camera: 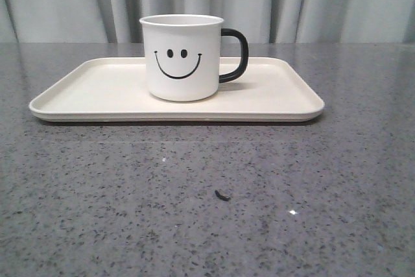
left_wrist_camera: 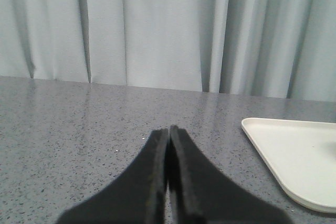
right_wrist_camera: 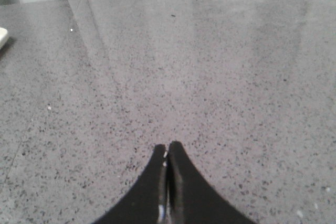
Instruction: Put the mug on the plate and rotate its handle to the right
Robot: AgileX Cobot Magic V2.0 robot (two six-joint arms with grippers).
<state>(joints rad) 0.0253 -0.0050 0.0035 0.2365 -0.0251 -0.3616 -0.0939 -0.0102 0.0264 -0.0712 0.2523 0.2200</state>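
The mug (camera: 181, 57) stands upright on the plate (camera: 91, 92), a little toward the plate's far side and close to its middle along the length, its open mouth up and its smiley face turned straight toward the front camera. The handle (camera: 237, 55) sticks out sideways to the right in the front view, its loop seen nearly flat-on. The plate lies flat on the grey speckled tabletop (camera: 207, 212) with its long axis running left to right across the front view. A small dark speck (camera: 222, 195) lies on the tabletop nearer the camera. The left end effector (left_wrist_camera: 168, 129) has its fingers pressed together, holding nothing, above bare tabletop with a corner of the plate near it. The right end effector (right_wrist_camera: 167, 146) is likewise closed on nothing, over bare tabletop.
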